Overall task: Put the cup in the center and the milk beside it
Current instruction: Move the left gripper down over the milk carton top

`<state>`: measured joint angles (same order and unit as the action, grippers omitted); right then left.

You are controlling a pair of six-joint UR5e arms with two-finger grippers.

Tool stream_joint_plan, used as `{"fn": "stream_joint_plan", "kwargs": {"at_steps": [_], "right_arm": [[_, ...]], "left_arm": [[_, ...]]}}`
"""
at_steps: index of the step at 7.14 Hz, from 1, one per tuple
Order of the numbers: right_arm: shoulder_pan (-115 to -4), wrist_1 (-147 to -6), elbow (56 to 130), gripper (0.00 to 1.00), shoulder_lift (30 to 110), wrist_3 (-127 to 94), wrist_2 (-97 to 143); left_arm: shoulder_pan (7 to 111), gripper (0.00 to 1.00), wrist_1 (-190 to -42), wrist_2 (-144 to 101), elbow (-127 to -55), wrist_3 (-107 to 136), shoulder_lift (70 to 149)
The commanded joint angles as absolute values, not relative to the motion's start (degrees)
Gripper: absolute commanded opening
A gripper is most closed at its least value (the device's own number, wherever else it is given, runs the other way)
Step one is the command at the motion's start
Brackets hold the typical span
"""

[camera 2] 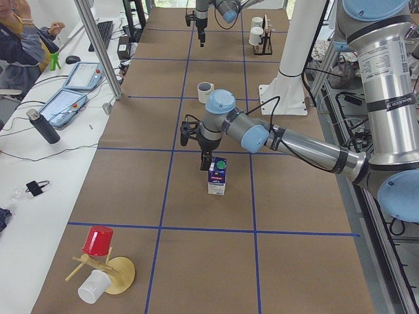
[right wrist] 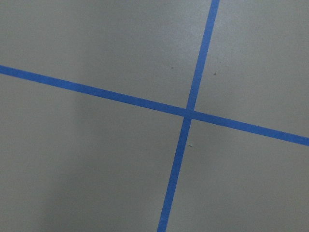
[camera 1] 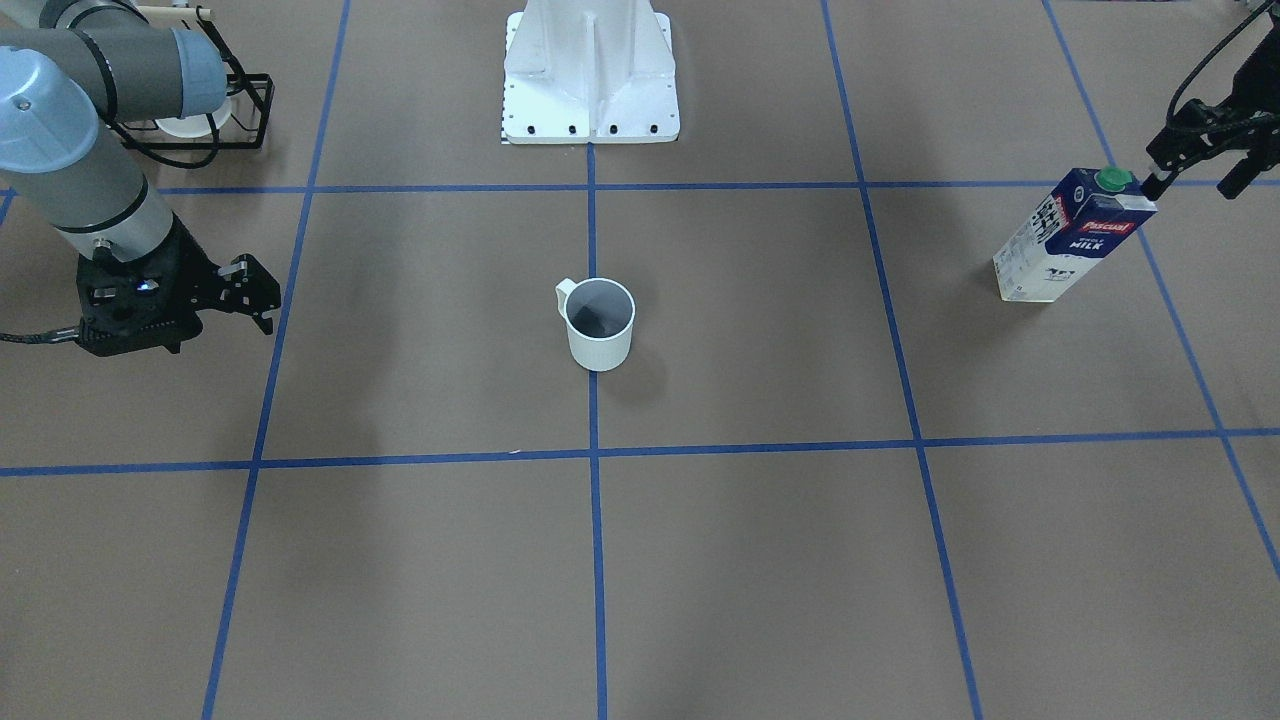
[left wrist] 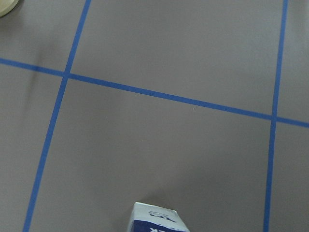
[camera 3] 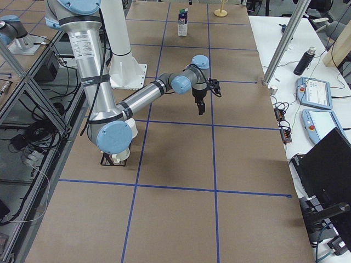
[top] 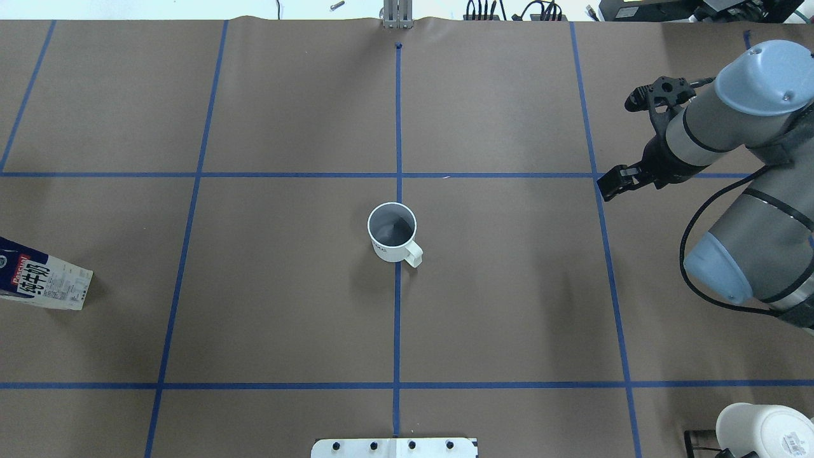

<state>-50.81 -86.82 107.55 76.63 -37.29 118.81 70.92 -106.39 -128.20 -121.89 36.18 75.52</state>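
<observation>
White cup: well apart from right pincer.
Milk: upright, just beside left pincer.
Left pincer: spread, empty.
Right pincer: spread, empty.

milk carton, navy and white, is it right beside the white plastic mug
No, the milk carton stands well apart from the white plastic mug.
</observation>
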Motion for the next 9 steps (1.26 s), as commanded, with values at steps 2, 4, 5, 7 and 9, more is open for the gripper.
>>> {"fn": "stream_joint_plan", "kwargs": {"at_steps": [2,4,5,7,9], "right_arm": [[-50.9,-86.7,107.0,1.0,77.6,-35.8,118.7],[-50.9,-86.7,107.0,1.0,77.6,-35.8,118.7],[-50.9,-86.7,107.0,1.0,77.6,-35.8,118.7],[-50.9,-86.7,107.0,1.0,77.5,-35.9,118.7],[-50.8,-86.7,107.0,1.0,77.6,-35.9,118.7]], "left_arm": [[66.1,0.99,-106.0,-128.1,-119.9,34.1,78.6],[64.0,0.98,-105.9,-127.9,-119.9,34.1,77.4],[63.9,0.98,-105.9,-127.9,-120.1,34.0,77.3],[63.5,0.98,-105.6,-127.9,-120.0,34.0,76.6],[64.0,0.98,-105.7,-127.9,-120.6,33.8,75.6]]}}
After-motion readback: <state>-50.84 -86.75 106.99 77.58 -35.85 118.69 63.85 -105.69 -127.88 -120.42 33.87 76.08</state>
